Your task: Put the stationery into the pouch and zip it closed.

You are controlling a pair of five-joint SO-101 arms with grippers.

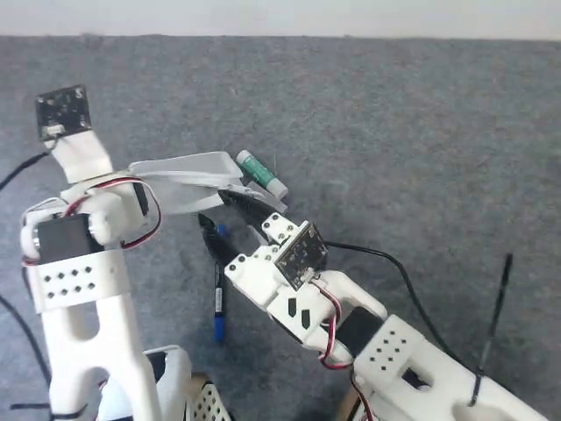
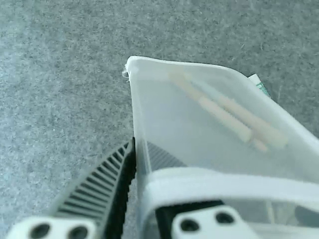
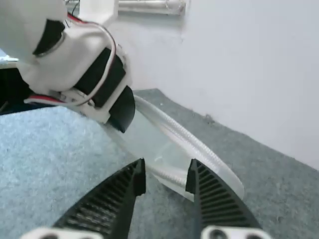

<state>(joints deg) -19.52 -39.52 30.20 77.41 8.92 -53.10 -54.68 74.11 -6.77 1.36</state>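
While beneath the pouch, grey carpet.

I see translucent white pouch w/ zip edge, tilted, two pale sticks inside. Green-white marker just beside at its 3 o'clock. Blue pen lies flat at 6 o'clock, apart.

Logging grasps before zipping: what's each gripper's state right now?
Left gripper: shut on the pouch.
Right gripper: open, jaws by the pouch's zipper edge.
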